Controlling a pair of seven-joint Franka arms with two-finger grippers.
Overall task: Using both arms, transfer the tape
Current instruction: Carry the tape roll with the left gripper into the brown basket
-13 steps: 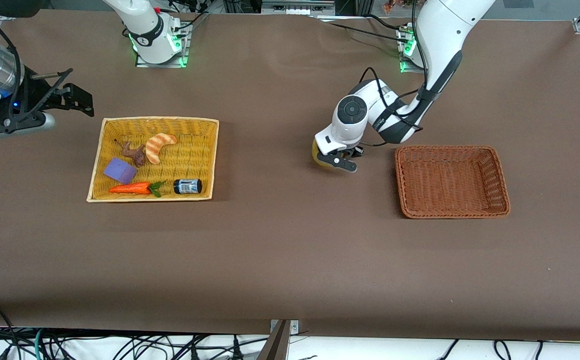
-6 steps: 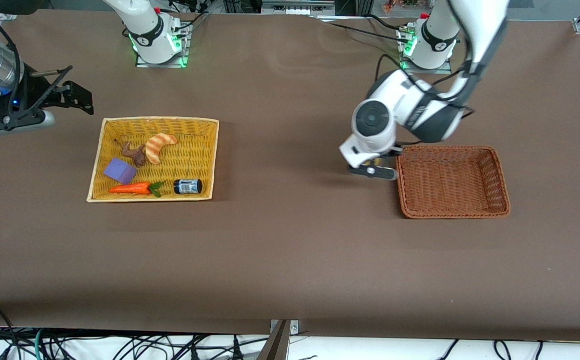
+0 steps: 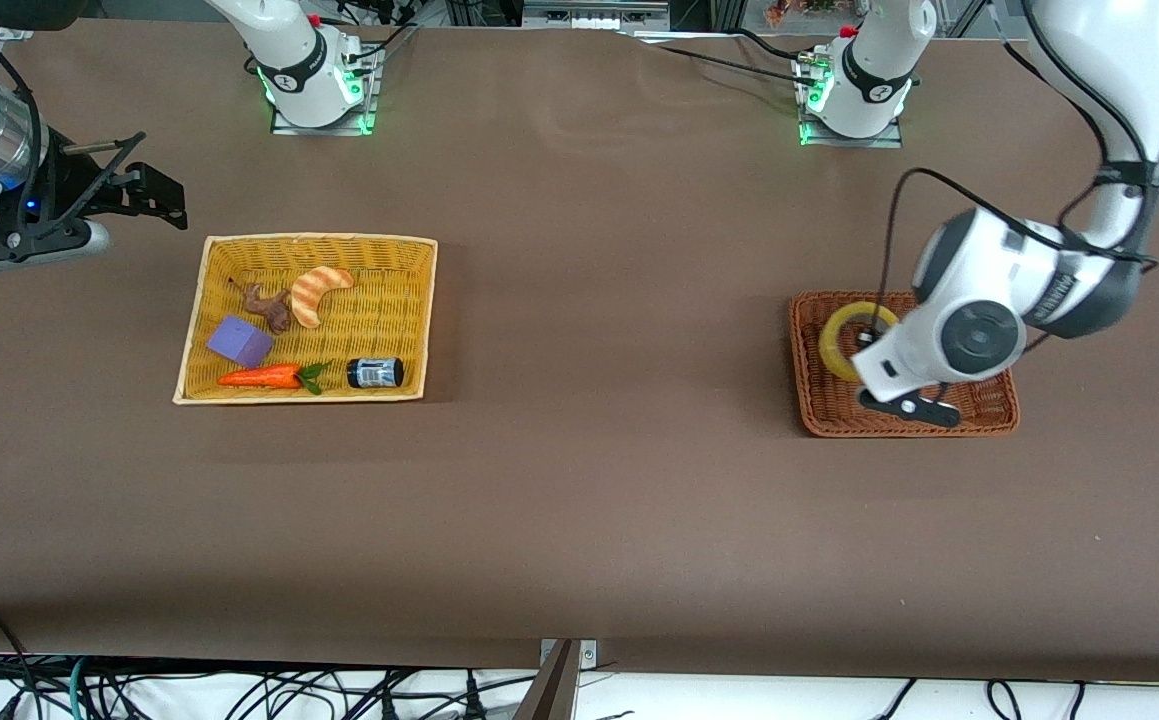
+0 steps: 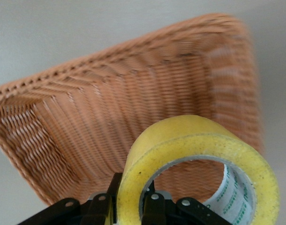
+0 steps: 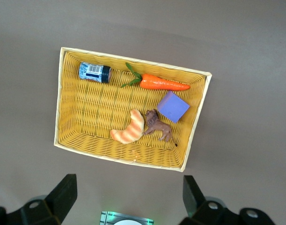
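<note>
One basket (image 3: 979, 420) sits toward the left arm's end of the table (image 3: 579, 520), with the tape (image 3: 844, 335) over it. Another basket (image 3: 409, 300) toward the right arm's end holds a bottle (image 3: 374, 373), carrot (image 3: 261, 377), block (image 3: 239, 341) and bread (image 3: 319, 292).

The left arm reaches down over the brown wicker basket (image 3: 979, 410), its black two-fingered left gripper (image 4: 133, 206) clamped on the pale-yellow ring-shaped roll of tape (image 4: 199, 164) above that basket. The right arm waits well away from that basket, up in the air, the right gripper (image 5: 126, 199) spread wide and empty.
</note>
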